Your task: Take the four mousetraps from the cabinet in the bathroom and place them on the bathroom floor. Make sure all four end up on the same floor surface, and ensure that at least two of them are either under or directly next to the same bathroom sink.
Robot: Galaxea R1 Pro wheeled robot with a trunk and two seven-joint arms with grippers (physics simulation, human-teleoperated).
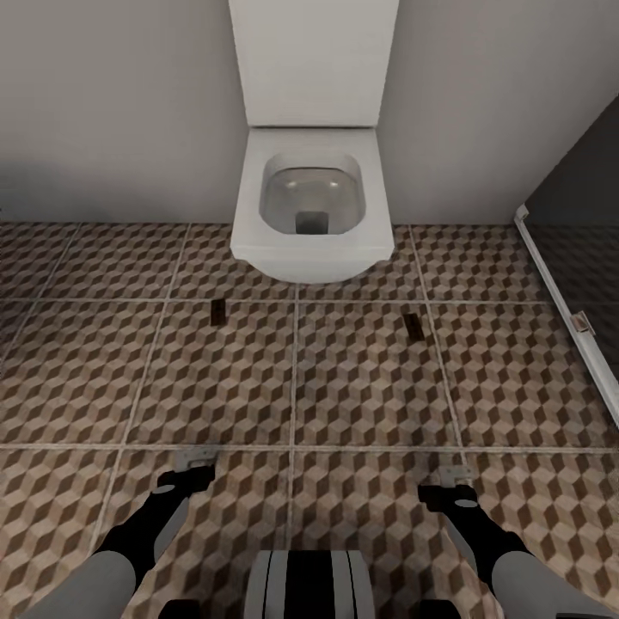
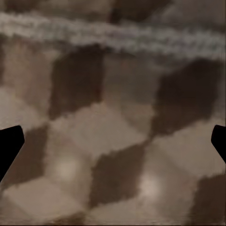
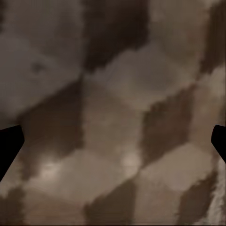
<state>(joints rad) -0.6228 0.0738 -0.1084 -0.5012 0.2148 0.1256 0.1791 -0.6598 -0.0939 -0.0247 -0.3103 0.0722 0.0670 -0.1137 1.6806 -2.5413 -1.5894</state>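
Two mousetraps (image 1: 218,312) (image 1: 413,326), cube-tiled bathroom floor (image 1: 361,387), toilet (image 1: 311,202)

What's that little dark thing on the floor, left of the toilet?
Start at the white toilet against the wall. On the patterned floor before it lie two small dark slabs; yours is the left mousetrap. It lies straight, while the right mousetrap is tilted.
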